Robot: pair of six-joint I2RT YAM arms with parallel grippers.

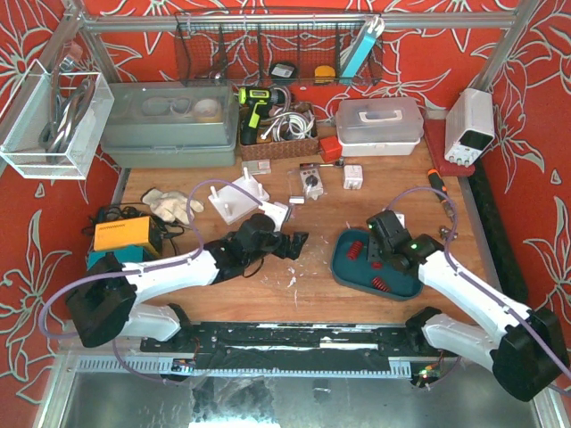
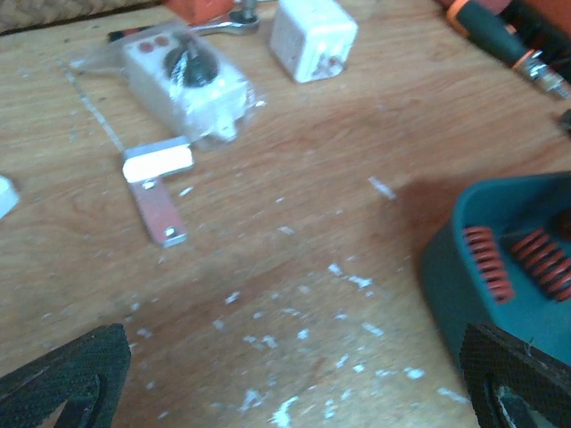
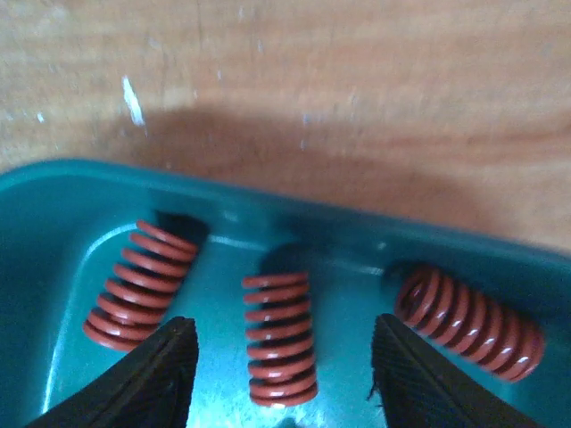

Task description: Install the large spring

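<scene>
A teal tray point(image 1: 357, 275) on the right of the table holds several red springs point(image 1: 354, 250). My right gripper point(image 1: 382, 242) hangs low over the tray, open. In the right wrist view its tips point(image 3: 284, 379) straddle the middle spring point(image 3: 281, 339), without touching it. A second spring point(image 3: 138, 285) lies left of it and a thicker one point(image 3: 468, 321) to the right. My left gripper point(image 1: 290, 242) is open and empty over bare wood left of the tray point(image 2: 451, 267). Its fingertips point(image 2: 62, 374) show at the bottom corners. A white pegged fixture point(image 1: 236, 198) stands at the left.
A bagged white switch box point(image 2: 187, 80), a white cube point(image 2: 312, 36), a small metal bracket point(image 2: 159, 201) and an orange-handled screwdriver point(image 2: 500, 36) lie beyond the left gripper. A power supply point(image 1: 470, 125), a clear box point(image 1: 379, 125) and a grey bin point(image 1: 169, 125) line the back.
</scene>
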